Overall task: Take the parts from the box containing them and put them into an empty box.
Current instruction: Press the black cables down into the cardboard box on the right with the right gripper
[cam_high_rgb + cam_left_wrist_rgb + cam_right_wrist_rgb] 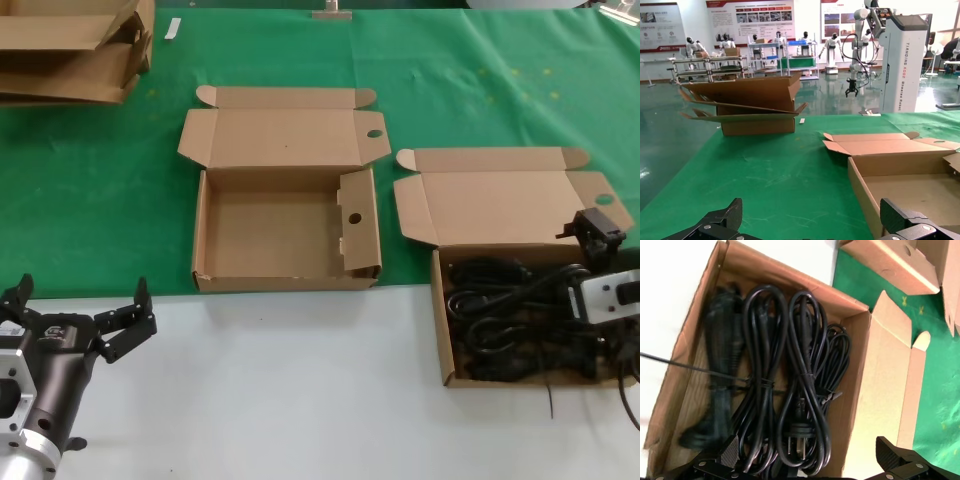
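Our right gripper (802, 460), fingers spread, hovers over the full box (441, 322) at the table's right, where we count four black cord bundles (802, 390). Our left gripper (85, 312) waits spread near the empty box (200, 230). A machine reads "TIANQING".

The left gripper (82, 312) is held low at the near left, fingers spread. The right gripper (805, 462) is held at the right, fingers apart.
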Controlling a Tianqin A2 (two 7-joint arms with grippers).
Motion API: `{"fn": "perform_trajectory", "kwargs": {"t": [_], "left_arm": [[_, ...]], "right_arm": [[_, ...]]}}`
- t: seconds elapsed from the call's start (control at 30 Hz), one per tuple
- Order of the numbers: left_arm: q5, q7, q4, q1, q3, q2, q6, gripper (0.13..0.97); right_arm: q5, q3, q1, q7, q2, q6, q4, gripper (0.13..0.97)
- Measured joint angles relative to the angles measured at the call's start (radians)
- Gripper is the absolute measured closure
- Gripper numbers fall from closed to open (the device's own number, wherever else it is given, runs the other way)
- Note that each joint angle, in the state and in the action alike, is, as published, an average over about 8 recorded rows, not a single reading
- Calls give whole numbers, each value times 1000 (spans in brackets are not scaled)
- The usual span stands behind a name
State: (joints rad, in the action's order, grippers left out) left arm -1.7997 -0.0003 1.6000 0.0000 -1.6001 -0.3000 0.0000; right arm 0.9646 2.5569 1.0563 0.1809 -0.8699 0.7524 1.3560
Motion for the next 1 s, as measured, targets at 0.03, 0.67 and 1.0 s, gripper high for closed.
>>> {"fn": "perform_trajectory", "kwargs": {"t": [0.03,0.67,1.0], "left_arm": [[0,0,0,0,0,0,0,132],[0,0,0,0,0,0,0,132],[0,0,0,0,0,0,0,132]], "right_arm": [[-15,-23,-10,6,6,14,7,129],[-127,-317,-140,-27,98,171,82,129],[-159,-380,-145,-85,165,203,20,175]]}}
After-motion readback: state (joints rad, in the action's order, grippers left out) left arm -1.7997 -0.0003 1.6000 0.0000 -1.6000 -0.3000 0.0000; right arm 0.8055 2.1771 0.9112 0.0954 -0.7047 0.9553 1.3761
